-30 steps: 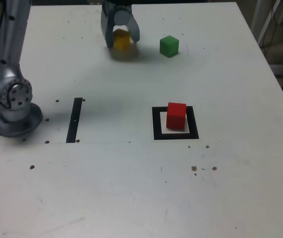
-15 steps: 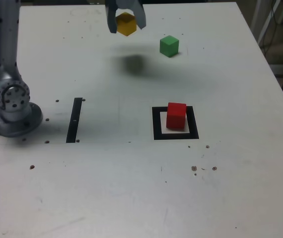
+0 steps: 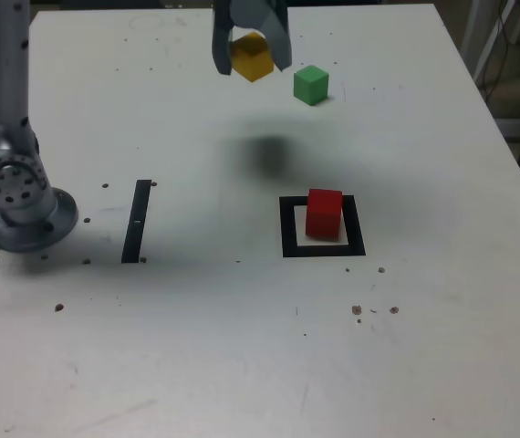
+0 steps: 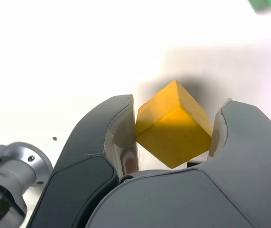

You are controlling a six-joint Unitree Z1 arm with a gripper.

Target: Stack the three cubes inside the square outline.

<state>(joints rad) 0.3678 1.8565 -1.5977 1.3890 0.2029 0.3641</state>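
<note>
White and matte, the surface [image 3: 196,347] spreads beneath the raised gripper [image 3: 252,60], with its shadow falling on it. On the surface, the black square outline [image 3: 289,248] lies below and to the right of the gripper in the exterior view; that offset is what the coming move turns on, since the gripper must travel that way and halt above the red cube [image 3: 324,214], which sits inside the outline. The gripper is part-way open, its fingers closed on the yellow cube [image 4: 173,128], gripped near opposite corners so it hangs askew and might settle crooked on release. The green cube [image 3: 311,85] rests on the surface, just right of the gripper in the exterior view, probably last to be stacked.
</note>
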